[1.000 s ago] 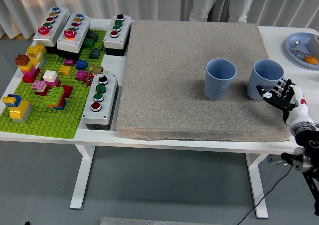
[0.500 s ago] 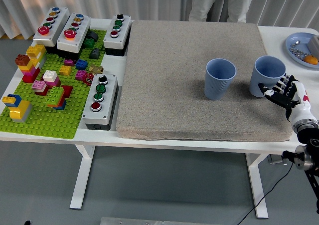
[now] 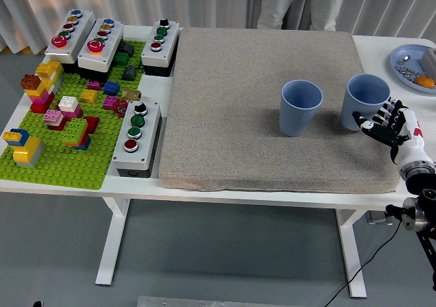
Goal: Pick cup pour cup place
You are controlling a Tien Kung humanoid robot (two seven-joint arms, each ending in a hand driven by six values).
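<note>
Since the earlier frame the right cup has shifted slightly up and away with the right hand, and now looks tilted a little; the lift appears to have begun. Fingers are curled against the cup's right side and grasping it, though whether its base has fully cleared the mat cannot be told.

Bench: white, carrying everything below.

Mat: grey, covers the bench's middle; both cups are on or just over it.

Brick plate: green, at the left, loaded with coloured bricks; well apart from the work.

Button boxes: four, around the brick plate's top and right edges; clear of the cups.

Left cup: blue, upright, open mouth up, just beside the held cup. Judged to be the pour target.

Dish: blue, at the far right edge, holding small items; near the arm's path, so a wide swing could catch it.

A person stands at the far side; hands not visible. Left hand is out of view.

Obstruction: none between the two cups; the gap is short.
</note>
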